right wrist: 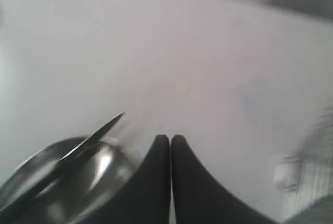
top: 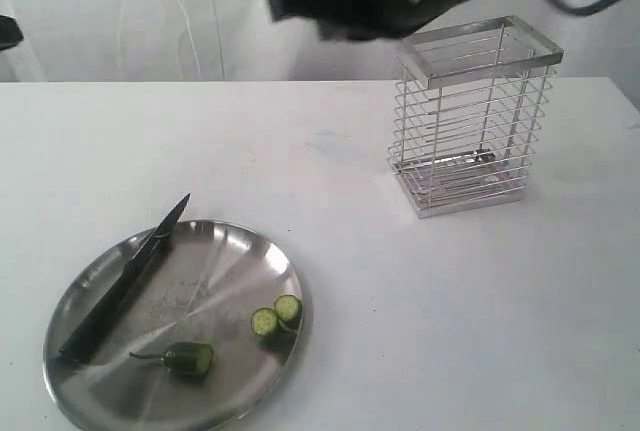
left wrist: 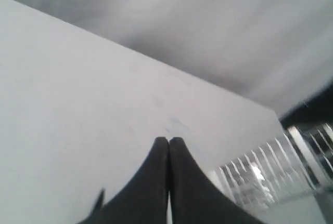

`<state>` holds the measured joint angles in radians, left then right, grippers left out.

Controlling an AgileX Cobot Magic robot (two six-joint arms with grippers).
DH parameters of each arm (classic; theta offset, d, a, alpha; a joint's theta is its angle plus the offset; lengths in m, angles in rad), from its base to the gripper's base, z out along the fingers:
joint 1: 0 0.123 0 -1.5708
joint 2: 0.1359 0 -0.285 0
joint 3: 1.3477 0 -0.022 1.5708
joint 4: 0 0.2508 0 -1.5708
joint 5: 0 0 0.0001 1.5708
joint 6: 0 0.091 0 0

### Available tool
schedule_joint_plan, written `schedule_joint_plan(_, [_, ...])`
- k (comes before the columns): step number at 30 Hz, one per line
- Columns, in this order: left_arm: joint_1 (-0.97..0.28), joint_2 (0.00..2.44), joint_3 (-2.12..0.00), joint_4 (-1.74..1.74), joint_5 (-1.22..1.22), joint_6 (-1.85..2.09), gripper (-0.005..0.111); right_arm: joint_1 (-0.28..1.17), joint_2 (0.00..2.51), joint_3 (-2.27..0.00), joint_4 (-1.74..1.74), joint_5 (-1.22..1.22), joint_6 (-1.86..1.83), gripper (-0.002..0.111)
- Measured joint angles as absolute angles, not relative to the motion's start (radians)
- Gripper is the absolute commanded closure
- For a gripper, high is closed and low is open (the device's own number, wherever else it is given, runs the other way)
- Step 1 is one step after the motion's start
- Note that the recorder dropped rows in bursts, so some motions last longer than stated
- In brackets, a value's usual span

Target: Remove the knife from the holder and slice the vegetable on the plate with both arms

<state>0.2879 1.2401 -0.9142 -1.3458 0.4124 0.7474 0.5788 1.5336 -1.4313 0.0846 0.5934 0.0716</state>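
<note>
Cutting looked done: vegetable stub and two rounds sat on plate. Knife lay across the plate, out of holder. Left pincer and right pincer were closed, empty.

Black-handled knife lies on the shiny round steel plate, tip past the rim, beside a dark-green pepper stub and, I think, two cut rounds. Tall steel-wire holder stands apart.
</note>
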Motion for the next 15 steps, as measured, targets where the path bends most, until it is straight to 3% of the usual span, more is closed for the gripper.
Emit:
schedule_joint_plan(3, [0.288,1.105,-0.81,-1.251,0.146,0.702,0.107,0.448,1.428,-1.433,-0.421,0.63,0.383,0.108])
schedule_joint_plan(7, [0.29,1.016,-0.697,-1.133,-0.022,0.732,0.107,0.234,1.378,-1.404,-0.688,0.702,0.56,0.108])
schedule_joint_plan(9, [0.282,0.953,-0.594,-1.108,-0.029,0.786,0.107,-0.047,1.369,-1.33,-0.595,0.714,0.505,0.108])
schedule_joint_plan(11, [0.262,0.914,-0.533,-1.116,-0.027,0.786,0.107,-0.195,1.364,-1.245,-0.394,0.71,0.414,0.108])
schedule_joint_plan(15, [0.189,0.707,-0.504,-1.132,-0.04,0.786,0.107,-0.315,1.24,-1.039,-0.011,0.629,0.187,0.108])
